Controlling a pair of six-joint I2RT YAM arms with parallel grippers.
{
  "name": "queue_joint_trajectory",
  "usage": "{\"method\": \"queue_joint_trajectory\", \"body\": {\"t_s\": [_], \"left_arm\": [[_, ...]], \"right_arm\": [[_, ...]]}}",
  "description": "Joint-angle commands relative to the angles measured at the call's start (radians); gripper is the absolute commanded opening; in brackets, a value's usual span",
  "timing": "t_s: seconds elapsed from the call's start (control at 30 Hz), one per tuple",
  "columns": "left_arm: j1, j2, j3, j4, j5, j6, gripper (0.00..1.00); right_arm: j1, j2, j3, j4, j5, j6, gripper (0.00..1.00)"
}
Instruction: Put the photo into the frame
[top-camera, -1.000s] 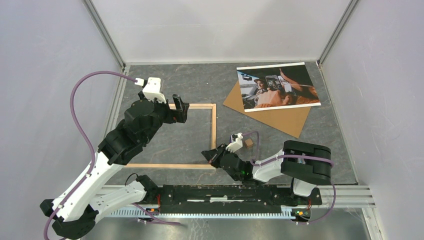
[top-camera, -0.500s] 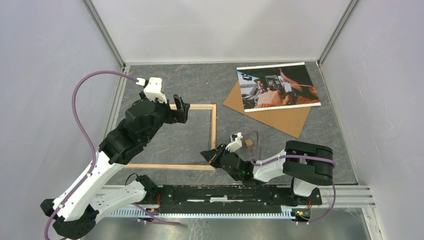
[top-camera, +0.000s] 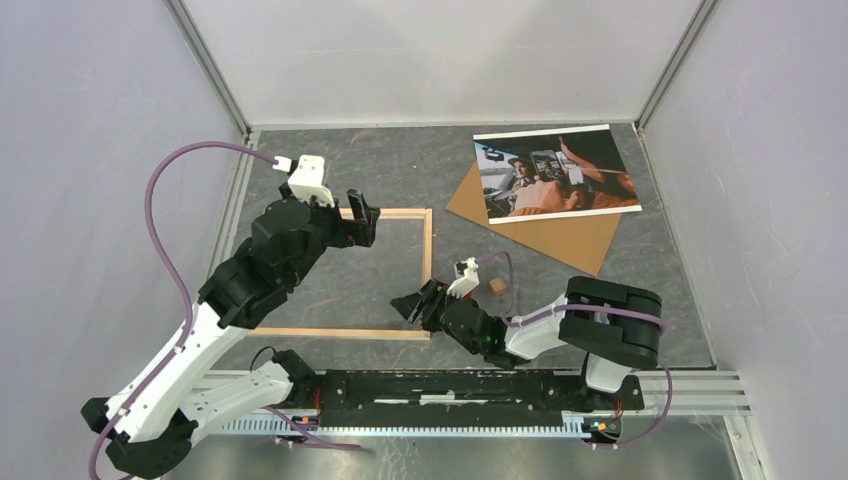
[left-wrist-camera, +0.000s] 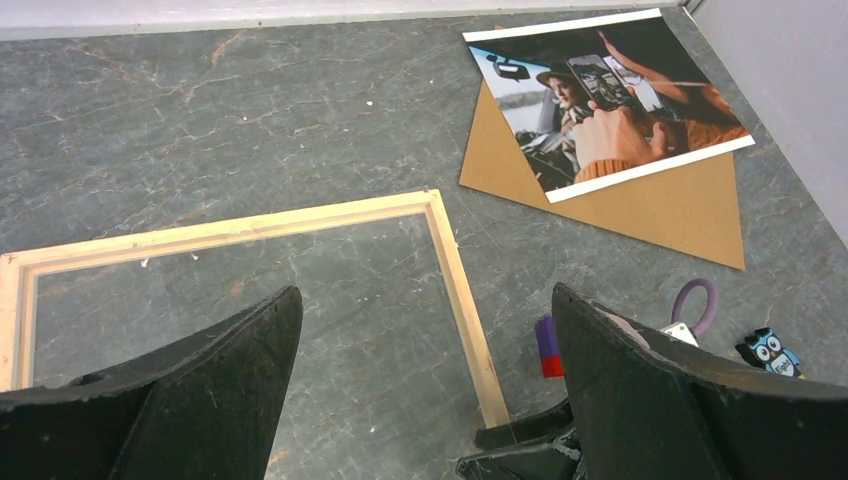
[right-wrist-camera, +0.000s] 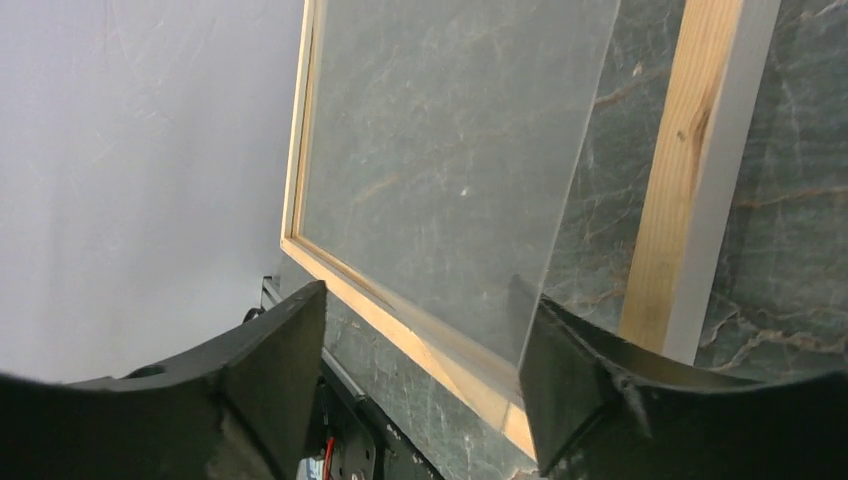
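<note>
The photo (top-camera: 555, 172) lies at the back right, partly on a brown backing board (top-camera: 545, 232); the left wrist view shows the photo (left-wrist-camera: 600, 95) too. The light wooden frame (top-camera: 428, 255) lies flat left of centre. My left gripper (top-camera: 362, 222) hovers open above the frame's far slat (left-wrist-camera: 230, 232), holding nothing. My right gripper (top-camera: 410, 305) stands open low over the frame's near right corner. In the right wrist view a clear pane (right-wrist-camera: 450, 150) has its near right corner raised out of the frame (right-wrist-camera: 690, 180), close to one of the fingers (right-wrist-camera: 590, 390). The pane's raised corner is between the jaws.
A small brown cube (top-camera: 497, 286) sits on the dark marbled table just right of the frame. A purple and red piece (left-wrist-camera: 546, 347) shows near the right arm. White walls close the table on three sides; the arms' rail (top-camera: 460, 385) runs along the near edge.
My right gripper has gone from shut to open and shifted slightly left and away at the frame's near right corner. The left arm, photo and board have not moved.
</note>
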Motion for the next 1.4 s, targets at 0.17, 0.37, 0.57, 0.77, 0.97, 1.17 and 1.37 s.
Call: {"method": "queue_joint_trajectory", "body": {"t_s": [0.17, 0.37, 0.57, 0.77, 0.97, 1.17, 1.37], "left_arm": [[0.008, 0.001, -0.012, 0.046, -0.01, 0.024, 1.0], [0.008, 0.008, -0.016, 0.046, -0.007, 0.026, 1.0], [0.009, 0.015, -0.023, 0.046, -0.002, 0.028, 1.0], [0.01, 0.028, -0.027, 0.049, 0.011, 0.027, 1.0], [0.011, 0.039, -0.032, 0.053, 0.023, 0.026, 1.0], [0.011, 0.048, -0.033, 0.053, 0.03, 0.026, 1.0], [0.016, 0.048, -0.034, 0.055, 0.035, 0.023, 1.0]], "right_arm": [[-0.1, 0.03, 0.022, 0.087, -0.128, -0.151, 0.83], [-0.195, 0.084, 0.048, 0.132, -0.277, -0.21, 0.82], [-0.275, 0.109, 0.079, 0.134, -0.395, -0.267, 0.83], [-0.363, 0.148, 0.128, 0.13, -0.538, -0.305, 0.8], [-0.432, 0.233, 0.26, 0.053, -0.686, -0.32, 0.67], [-0.459, 0.303, 0.397, -0.084, -0.778, -0.322, 0.55], [-0.476, 0.3, 0.389, -0.132, -0.835, -0.256, 0.24]]}}
